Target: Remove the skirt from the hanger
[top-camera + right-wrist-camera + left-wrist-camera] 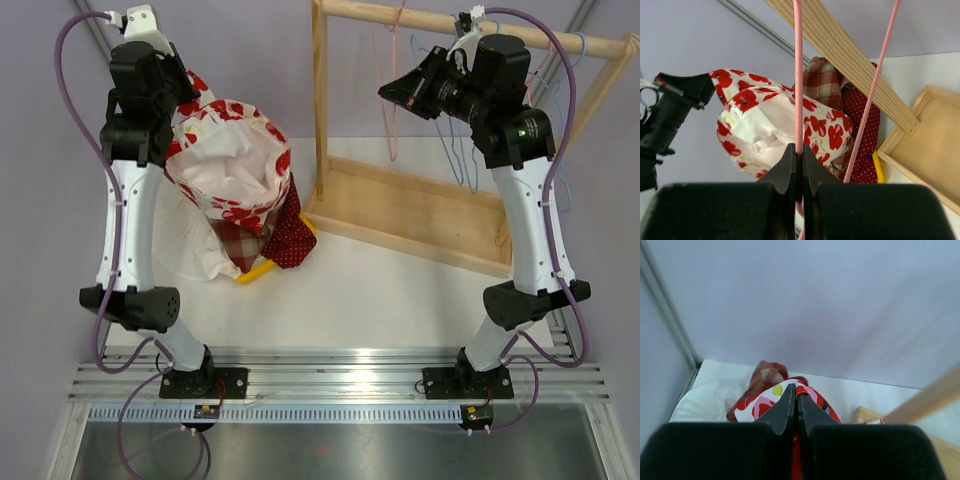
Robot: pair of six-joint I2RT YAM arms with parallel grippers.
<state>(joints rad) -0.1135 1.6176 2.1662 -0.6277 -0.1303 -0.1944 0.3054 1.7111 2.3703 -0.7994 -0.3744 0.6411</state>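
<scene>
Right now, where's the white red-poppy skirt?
Top view, left side: the white red-poppy skirt hangs from the left hand, over the heaped clothes, left of the wooden rack.

The skirt is white cloth printed with red poppies; it is off the hanger, held up above the left side of the table; the left claw is closed on its top edge; below the grip it hangs like an open bag, its mouth gaping toward the overhead camera and showing crumpled plain white lining. The hanger is thin pink wire, bare; it hangs at the wooden rail on the right, well apart from the skirt; the right claw pinches one upright strand; a second strand slants just beside it.
</scene>
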